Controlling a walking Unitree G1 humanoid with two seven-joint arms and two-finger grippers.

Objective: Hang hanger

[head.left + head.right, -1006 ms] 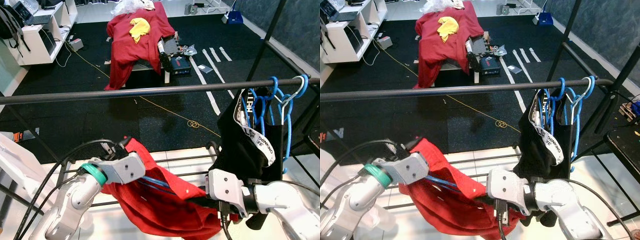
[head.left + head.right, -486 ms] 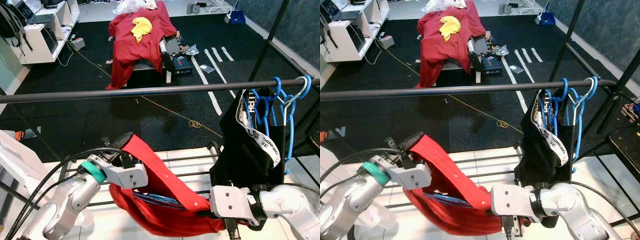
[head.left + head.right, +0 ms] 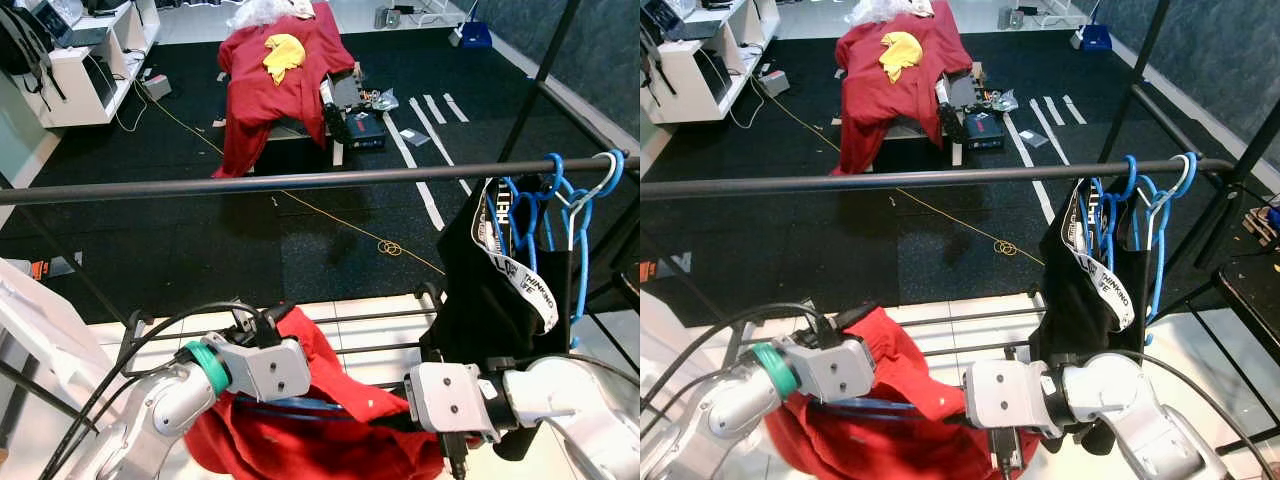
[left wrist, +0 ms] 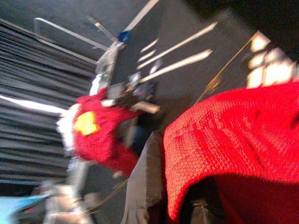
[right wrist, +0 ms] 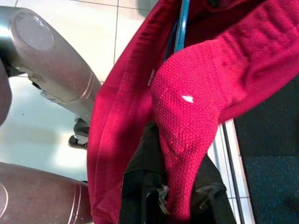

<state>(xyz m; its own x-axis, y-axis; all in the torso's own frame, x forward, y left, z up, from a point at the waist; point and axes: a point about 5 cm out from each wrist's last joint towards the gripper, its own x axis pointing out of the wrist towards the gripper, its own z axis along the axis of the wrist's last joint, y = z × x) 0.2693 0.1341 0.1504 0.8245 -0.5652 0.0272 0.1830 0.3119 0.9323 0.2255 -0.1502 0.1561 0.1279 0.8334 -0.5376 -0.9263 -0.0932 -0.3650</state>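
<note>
both grippers hold a red garment (image 3: 340, 400), apparently on a blue hanger (image 3: 300, 405).

Silver arms, grey wrist blocks, teal left-wrist ring (image 3: 203, 367), black cables (image 3: 150, 335).

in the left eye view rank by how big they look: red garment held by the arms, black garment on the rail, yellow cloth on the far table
1. red garment, though nearest the camera
2. black garment
3. yellow cloth, farthest away

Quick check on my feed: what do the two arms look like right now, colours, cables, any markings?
Both are silver metal with boxy light-grey wrist blocks carrying dark screw holes. The left arm has a green ring behind its wrist and black cables looping along it. The right arm is bulkier, with a black cable at the wrist.
</note>
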